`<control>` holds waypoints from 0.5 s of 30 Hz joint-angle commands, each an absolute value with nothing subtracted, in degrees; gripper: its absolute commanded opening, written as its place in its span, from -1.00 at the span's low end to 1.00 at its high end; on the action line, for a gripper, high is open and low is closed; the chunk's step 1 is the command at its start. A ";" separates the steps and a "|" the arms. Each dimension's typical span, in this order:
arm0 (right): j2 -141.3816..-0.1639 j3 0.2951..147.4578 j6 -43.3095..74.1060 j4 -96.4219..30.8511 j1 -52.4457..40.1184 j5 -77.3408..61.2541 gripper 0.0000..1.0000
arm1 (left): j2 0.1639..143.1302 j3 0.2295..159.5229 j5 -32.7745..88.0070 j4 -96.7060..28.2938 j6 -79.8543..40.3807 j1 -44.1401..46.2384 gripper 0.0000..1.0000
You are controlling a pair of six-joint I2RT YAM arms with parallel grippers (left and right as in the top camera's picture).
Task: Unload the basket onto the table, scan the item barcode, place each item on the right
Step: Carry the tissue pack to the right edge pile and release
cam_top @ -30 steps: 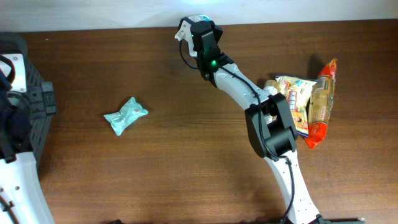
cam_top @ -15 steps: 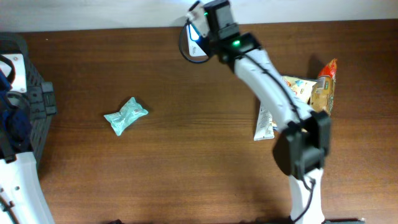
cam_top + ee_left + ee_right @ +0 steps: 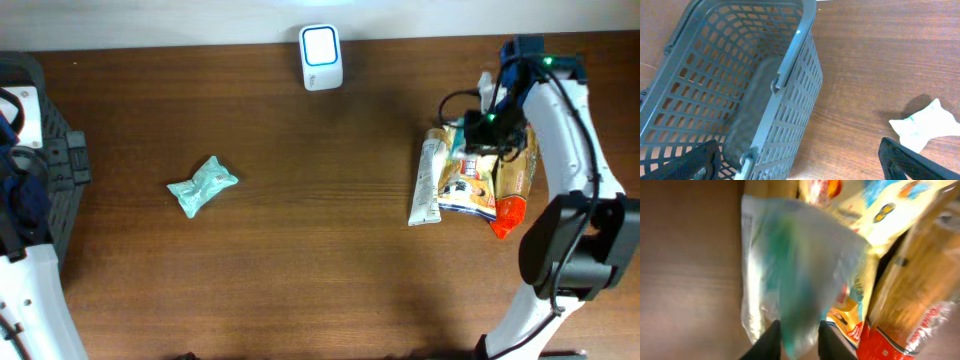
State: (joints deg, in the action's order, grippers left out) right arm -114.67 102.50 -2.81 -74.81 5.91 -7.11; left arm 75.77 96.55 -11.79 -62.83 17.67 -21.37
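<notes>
Right hand (image 3: 799,345) hangs over heap of snack packets (image 3: 480,185) at right end of bench (image 3: 320,260). Fingers sit narrowly apart either side of blurred teal-and-white pouch (image 3: 805,270); gripped or merely between them, cannot tell. Scanner (image 3: 321,57), white with blue face, stands at bench's far edge, well apart from pouch. Left hand (image 3: 807,162) spread wide, holding nothing, above grey slotted basket (image 3: 790,60) at left end; inside it, mesh walls and dark blur show. Crumpled teal packet (image 3: 202,185) lies on bench between basket and scanner.
</notes>
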 commanded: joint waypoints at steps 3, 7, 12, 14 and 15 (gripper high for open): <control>-114.59 105.36 -5.78 -73.71 5.54 -10.13 0.15 | 75.64 96.84 -11.35 -62.70 18.31 -21.54 0.98; -114.61 113.84 -5.52 -66.22 2.39 -34.39 0.18 | 75.64 96.84 -11.38 -62.70 18.31 -21.54 0.98; -120.70 113.80 1.26 -46.89 -17.98 -37.78 0.19 | 75.64 96.84 -11.38 -62.70 18.31 -21.54 0.98; -124.11 113.80 3.73 -39.75 -27.51 -30.04 0.22 | 75.64 96.84 -11.35 -62.70 18.31 -21.54 0.98; -125.54 113.80 3.70 -37.52 -31.14 -25.80 0.22 | 75.64 96.84 -11.35 -62.70 18.31 -21.54 0.98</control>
